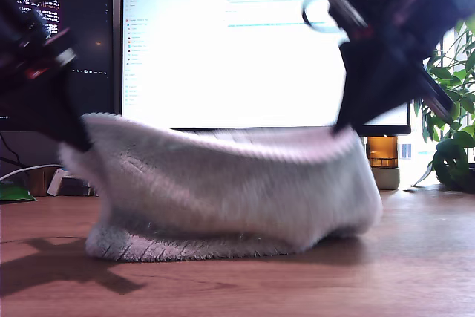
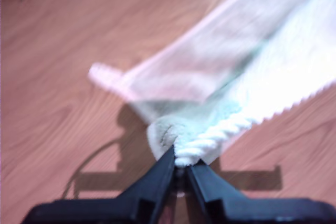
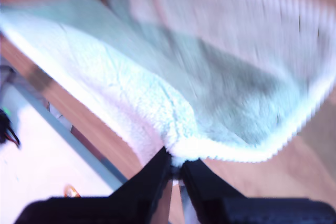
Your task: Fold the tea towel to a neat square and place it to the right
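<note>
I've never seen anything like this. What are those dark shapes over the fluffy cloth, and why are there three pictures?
The dark shapes are two robot arms. One picture is taken from a camera standing off the arms; it shows the tea towel lifted by two corners above the wooden desk, its lower fold still resting there, with a monitor and a plant behind. The other two pictures come from cameras riding on each arm's pincer. My first gripper is pinched shut on one corded corner; my second gripper is shut on another. The arms and the cloth are somewhat blurred.
</note>
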You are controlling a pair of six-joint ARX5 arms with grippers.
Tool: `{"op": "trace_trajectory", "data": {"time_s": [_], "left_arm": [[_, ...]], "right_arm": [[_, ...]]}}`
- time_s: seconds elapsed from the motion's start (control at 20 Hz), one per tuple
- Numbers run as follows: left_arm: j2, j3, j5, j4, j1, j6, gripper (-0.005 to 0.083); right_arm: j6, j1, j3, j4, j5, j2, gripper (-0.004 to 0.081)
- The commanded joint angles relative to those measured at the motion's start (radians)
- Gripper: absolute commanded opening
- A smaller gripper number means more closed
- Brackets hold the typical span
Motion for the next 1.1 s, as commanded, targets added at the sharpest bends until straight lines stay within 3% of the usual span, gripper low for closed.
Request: {"op": "trace_trajectory", "data": {"time_s": [0.0, 0.15, 0.35, 0.7, 0.85, 0.95, 1.05], "left_arm": [[-0.003, -0.01, 0.017, 0.004, -0.04, -0.048, -0.0024], [-0.002, -0.032, 0.019, -0.039, -0.129, -0.117, -0.0024], [-0.002, -0.073, 0.016, -0.089, -0.219, -0.187, -0.0024], [-0.002, -0.09, 0.016, -0.206, -0.248, -0.215, -0.0024], [-0.002, -0.09, 0.035, -0.225, -0.248, -0.225, -0.0024], [-0.002, -0.09, 0.072, -0.227, -0.249, -0.245, -0.0013], [-0.002, -0.09, 0.077, -0.226, -0.251, -0.245, 0.0104]], "right_arm": [[-0.002, 0.005, -0.04, 0.005, -0.016, -0.001, -0.0011], [-0.006, 0.012, -0.081, -0.006, -0.061, -0.001, -0.0011], [-0.014, 0.041, -0.116, -0.048, -0.06, -0.001, -0.0011], [-0.045, 0.053, -0.121, -0.139, -0.037, -0.001, -0.0011], [-0.056, 0.07, -0.121, -0.173, 0.012, -0.001, -0.0001], [-0.055, 0.087, -0.121, -0.185, 0.012, -0.001, 0.009], [-0.056, 0.106, -0.121, -0.195, 0.012, -0.001, 0.0229]]}}
